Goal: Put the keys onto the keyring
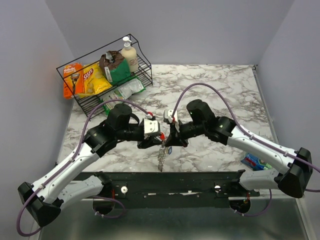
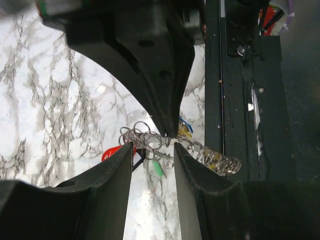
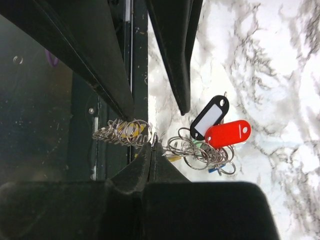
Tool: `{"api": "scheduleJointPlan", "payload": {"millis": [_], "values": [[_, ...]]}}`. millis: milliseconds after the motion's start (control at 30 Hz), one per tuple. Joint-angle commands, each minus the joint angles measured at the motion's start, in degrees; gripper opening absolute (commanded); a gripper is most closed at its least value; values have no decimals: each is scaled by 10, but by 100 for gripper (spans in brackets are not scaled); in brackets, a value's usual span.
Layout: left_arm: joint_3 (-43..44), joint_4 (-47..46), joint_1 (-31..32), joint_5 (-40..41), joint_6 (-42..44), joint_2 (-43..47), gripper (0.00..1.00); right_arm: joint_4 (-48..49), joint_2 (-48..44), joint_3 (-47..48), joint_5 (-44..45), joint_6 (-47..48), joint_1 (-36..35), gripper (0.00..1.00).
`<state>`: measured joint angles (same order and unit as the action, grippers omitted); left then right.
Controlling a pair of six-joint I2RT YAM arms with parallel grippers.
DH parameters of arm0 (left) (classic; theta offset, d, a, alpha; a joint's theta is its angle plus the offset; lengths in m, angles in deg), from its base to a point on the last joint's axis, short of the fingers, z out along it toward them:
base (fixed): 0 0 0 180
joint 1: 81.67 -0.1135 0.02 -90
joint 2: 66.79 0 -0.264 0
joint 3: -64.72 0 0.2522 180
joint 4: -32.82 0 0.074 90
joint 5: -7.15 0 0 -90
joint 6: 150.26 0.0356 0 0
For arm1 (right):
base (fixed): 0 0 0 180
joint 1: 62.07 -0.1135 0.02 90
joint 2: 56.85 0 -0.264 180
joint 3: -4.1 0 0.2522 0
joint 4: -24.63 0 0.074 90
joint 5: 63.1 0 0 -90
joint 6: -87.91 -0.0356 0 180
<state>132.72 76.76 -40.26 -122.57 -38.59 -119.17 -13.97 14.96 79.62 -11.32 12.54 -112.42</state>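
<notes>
The keyring [image 3: 200,149] is a tangle of thin silver wire rings with a chain of linked rings [image 3: 121,132] trailing off it. It hangs between the two arms [image 1: 162,150]. My right gripper [image 3: 152,146] is shut on one ring of the tangle. A red plastic tag [image 3: 227,133], a black tag [image 3: 210,117] and a green tag [image 2: 158,168] hang from the rings. I cannot make out metal keys in the tangle. My left gripper [image 2: 153,150] is open, its fingertips just short of the rings [image 2: 142,136], nothing held between them.
A black wire basket [image 1: 90,102] at the back left holds snack bags and a bottle [image 1: 130,54]. A blue packet [image 1: 255,161] lies by the right arm. A black rail [image 1: 165,178] runs along the table's near edge.
</notes>
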Motion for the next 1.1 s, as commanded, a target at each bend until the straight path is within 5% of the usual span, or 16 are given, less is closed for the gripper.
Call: {"api": "scheduleJointPlan", "payload": {"millis": [0, 667, 1067], "values": [[-29, -77, 5, -1, -61, -5, 46, 35, 8, -42, -7, 3, -2, 1], [-108, -161, 32, -9, -150, -37, 40, 72, 1, -81, -33, 15, 2, 0], [-92, -98, 33, 13, -123, -49, 38, 81, -6, -84, -36, 15, 3, 0]]}}
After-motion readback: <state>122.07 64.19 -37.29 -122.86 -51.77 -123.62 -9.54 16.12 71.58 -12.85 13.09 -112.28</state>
